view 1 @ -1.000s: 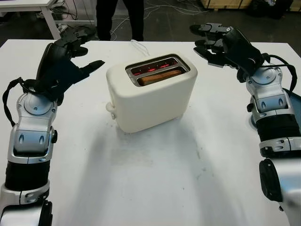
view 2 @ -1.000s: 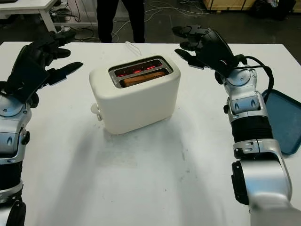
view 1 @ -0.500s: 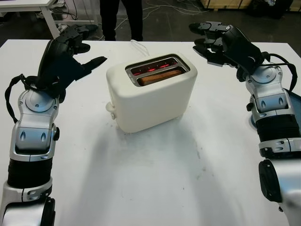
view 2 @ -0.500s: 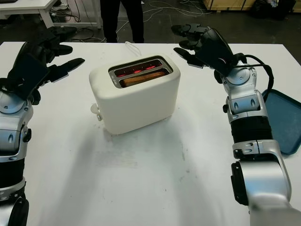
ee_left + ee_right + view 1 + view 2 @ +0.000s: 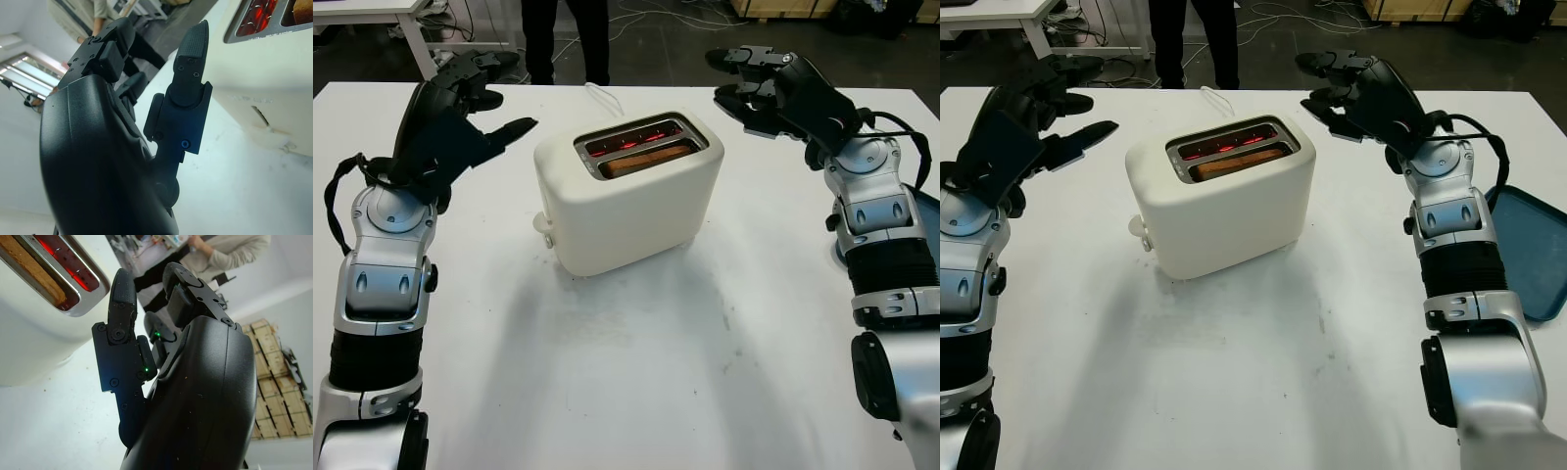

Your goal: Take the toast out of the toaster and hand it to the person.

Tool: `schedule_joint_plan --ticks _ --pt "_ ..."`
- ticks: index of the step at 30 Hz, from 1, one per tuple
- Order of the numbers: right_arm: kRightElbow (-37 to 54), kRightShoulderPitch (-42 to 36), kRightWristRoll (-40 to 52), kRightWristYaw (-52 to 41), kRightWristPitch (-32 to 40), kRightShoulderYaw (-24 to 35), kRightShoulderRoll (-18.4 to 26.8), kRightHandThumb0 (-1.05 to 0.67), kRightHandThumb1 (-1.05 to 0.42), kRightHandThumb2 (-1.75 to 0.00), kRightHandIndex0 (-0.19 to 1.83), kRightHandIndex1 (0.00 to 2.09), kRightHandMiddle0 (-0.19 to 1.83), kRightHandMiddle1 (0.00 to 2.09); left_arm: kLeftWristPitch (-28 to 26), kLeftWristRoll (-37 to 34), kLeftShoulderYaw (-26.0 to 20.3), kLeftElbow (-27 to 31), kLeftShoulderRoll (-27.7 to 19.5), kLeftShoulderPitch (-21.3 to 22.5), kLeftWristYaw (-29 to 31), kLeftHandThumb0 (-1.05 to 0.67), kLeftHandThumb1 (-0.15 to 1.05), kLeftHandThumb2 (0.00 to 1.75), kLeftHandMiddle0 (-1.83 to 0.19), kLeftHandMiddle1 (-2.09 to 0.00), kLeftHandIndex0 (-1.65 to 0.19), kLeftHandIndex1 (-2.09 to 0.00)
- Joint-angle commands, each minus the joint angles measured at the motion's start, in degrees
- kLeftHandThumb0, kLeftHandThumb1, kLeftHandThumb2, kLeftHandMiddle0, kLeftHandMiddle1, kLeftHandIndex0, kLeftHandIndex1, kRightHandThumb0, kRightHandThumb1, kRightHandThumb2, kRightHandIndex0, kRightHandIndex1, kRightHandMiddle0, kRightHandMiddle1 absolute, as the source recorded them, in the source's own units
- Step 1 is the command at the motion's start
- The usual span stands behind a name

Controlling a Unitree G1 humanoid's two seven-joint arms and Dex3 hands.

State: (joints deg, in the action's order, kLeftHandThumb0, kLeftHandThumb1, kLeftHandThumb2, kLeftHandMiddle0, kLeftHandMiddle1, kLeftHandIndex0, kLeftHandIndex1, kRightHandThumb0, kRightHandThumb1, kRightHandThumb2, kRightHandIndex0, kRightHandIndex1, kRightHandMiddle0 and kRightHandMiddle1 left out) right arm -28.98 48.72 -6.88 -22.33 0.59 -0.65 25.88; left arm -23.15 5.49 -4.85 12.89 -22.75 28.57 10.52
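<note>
a cream plastic two-slot toaster (image 5: 628,196) sits mid-table, a brown toast slice (image 5: 646,160) low in its front slot. the left hand (image 5: 460,122) and right hand (image 5: 773,88) hover either side, empty and open. waiting stage; next, pinch the toast's top edge.

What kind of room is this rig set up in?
Likely a robotics lab or workshop rather than a kitchen: the toaster sits on a plain white table, loose cables trail over the dark floor behind, and stacked wooden crates stand in the background.
</note>
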Motion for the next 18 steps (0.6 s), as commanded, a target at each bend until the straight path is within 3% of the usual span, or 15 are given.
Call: schedule_joint_plan --ticks 1,10,18 --pt "0.6 -0.2 0.9 -0.1 0.4 0.3 -0.3 -0.49 -0.92 -0.36 0.34 0.44 0.51 0.00 -0.8 0.0 0.0 0.9 0.1 0.8 -0.1 -0.51 0.92 0.14 0.00 -1.00 -0.30 -0.35" --pt "0.6 -0.6 -0.2 0.9 -1.6 -0.2 0.0 -0.51 -0.92 -0.30 0.36 0.36 0.52 0.01 -1.0 0.2 0.0 1.1 -0.1 0.6 0.0 -0.50 0.92 0.15 0.00 -0.97 -0.29 -0.36" --pt "-0.2 -0.7 1.4 1.1 -2.6 1.1 -0.9 -0.41 -0.91 -0.06 0.40 0.25 0.50 0.00 -0.9 0.0 0.0 1.0 0.1 0.6 0.1 -0.51 0.92 0.15 0.00 -0.98 -0.28 -0.37"
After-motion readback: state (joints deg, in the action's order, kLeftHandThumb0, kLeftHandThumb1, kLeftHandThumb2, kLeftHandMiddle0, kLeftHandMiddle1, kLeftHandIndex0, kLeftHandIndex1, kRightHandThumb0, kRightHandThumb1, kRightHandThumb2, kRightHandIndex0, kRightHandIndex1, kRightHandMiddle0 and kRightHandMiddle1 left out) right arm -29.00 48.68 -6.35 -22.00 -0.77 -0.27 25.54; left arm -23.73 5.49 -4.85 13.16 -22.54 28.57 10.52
